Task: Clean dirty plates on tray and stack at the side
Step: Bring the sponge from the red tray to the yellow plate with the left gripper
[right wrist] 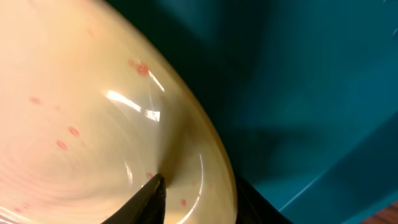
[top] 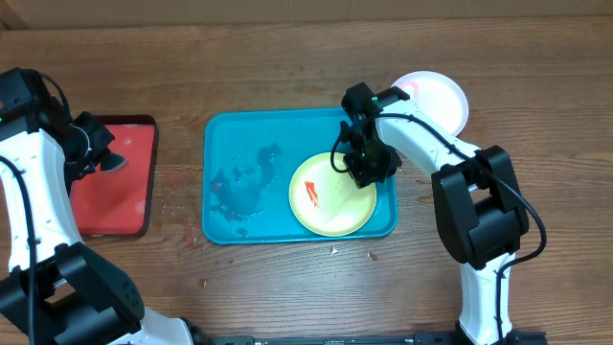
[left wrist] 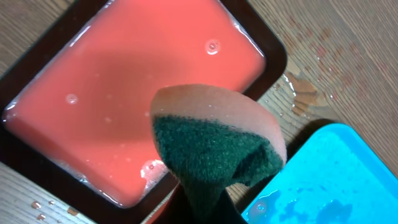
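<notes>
The yellow-green rimmed plate (top: 326,196) lies in the right part of the teal tray (top: 239,144) and has a red smear near its middle. My right gripper (top: 369,171) is closing on that plate's far right rim. In the right wrist view one finger lies inside the plate (right wrist: 74,124) and the other outside its rim (right wrist: 199,202), over the tray (right wrist: 298,81). The white plate (top: 436,96) sits on the table beyond the tray's right corner. The pale blue plate is not in view. My left gripper (top: 105,153) is shut on a green-faced sponge (left wrist: 211,143).
A smaller red tray (top: 115,192) with a dark rim stands at the left, wet inside (left wrist: 124,93), and the sponge hangs over it. Water pools on the teal tray's left half (left wrist: 336,174). Drops and crumbs lie on the wood around the trays.
</notes>
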Available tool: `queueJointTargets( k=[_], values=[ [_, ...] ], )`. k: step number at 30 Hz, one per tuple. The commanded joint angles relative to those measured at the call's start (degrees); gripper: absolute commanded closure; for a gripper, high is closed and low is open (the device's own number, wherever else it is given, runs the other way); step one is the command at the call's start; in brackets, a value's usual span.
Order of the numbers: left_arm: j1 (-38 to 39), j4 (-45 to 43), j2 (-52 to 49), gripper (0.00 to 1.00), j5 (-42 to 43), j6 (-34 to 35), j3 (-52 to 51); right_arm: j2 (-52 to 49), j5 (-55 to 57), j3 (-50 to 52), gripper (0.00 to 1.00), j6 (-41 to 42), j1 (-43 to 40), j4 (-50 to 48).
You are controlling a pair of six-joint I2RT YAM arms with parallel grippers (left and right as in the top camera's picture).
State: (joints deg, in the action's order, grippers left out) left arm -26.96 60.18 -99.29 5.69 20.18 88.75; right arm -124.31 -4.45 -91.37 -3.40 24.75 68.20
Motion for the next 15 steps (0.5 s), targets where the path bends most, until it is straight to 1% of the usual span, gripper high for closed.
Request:
queueJointTargets(
  k=[1, 2, 3, 6, 7, 9, 11, 15],
  values=[
    [0.9, -0.2, -0.4, 0.96, 1.5, -2.4, -0.2, 0.9, -0.2, 2.5, 0.67, 4.5, -0.1, -0.6],
    [1.2, -0.3, -0.4, 0.95, 1.5, -2.4, -0.2, 0.9, -0.1, 2.9, 0.69, 4.8, -0.1, -0.9],
    [1.4, -0.4, -0.4, 0.96, 1.5, -2.4, -0.2, 0.9, -0.2, 2.9, 0.75, 5.0, -0.1, -1.1],
    [2.3, -0.5, -0.4, 0.96, 2.1, -3.2, -0.2, 0.9, -0.1, 2.9, 0.83, 6.2, -0.1, -2.2],
    [2.7, -0.5, -0.4, 0.96, 3.0, -4.4, -0.2, 0.9, -0.2, 2.9, 0.87, 7.1, -0.1, -2.8],
    [3.7, -0.4, -0.4, 0.96, 5.7, -6.5, -0.2, 0.9, -0.8, 2.9, 0.91, 9.5, -0.1, -4.2],
    [5.1, -0.4, -0.4, 0.96, 9.0, -8.0, -0.2, 0.9, -3.8, 2.9, 0.96, 9.9, 0.0, -6.3],
    [9.4, -0.6, -0.4, 0.96, 12.0, -8.5, -0.2, 0.9, -9.9, 2.9, 0.96, 10.7, 0.3, -11.0]
  ],
)
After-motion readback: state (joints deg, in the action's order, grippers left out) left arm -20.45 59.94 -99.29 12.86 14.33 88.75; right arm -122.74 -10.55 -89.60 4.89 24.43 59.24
